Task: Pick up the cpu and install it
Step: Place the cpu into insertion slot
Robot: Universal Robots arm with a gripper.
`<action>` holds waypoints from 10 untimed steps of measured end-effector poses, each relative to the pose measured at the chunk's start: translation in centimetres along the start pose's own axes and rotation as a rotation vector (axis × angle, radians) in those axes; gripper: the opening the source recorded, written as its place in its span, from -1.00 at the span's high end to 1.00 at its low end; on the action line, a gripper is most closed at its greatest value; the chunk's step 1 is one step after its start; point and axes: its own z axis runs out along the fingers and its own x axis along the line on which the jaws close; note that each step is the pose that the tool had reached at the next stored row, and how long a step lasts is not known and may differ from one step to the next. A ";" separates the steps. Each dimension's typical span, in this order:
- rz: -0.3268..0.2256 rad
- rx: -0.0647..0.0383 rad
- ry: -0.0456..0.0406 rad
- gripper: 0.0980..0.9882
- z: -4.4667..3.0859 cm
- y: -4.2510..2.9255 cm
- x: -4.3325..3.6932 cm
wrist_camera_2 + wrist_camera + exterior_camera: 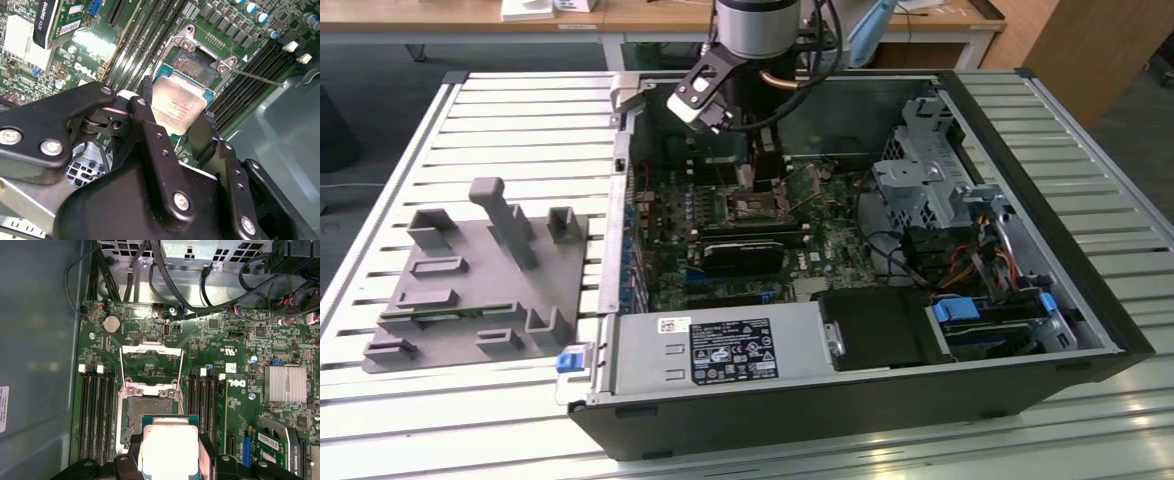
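Note:
The cpu (177, 107), a thin square chip with a silvery metal top on a green edge, sits between my two black fingers (145, 100), and my gripper (177, 114) is shut on it. In the first wrist view the cpu (170, 450) hovers partly over the open socket (150, 412), whose metal load frame (152, 365) is swung up. In the exterior view my gripper (758, 178) reaches down into the open computer case (1067, 330), just above the socket (754, 207) on the green motherboard.
A grey plastic fixture (480, 280) with upright posts lies on the slatted table at the exterior view's left. Inside the case are a black card (744, 252), the power supply (720, 352), a metal drive cage (921, 170) and loose cables (165, 270). Memory slots (97, 410) flank the socket.

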 end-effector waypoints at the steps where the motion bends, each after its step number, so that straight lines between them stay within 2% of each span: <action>1: 0.000 0.000 0.0000 0.02 0.02 0.01 0.01; 10: 0.000 0.000 -0.0001 0.02 0.24 0.00 0.09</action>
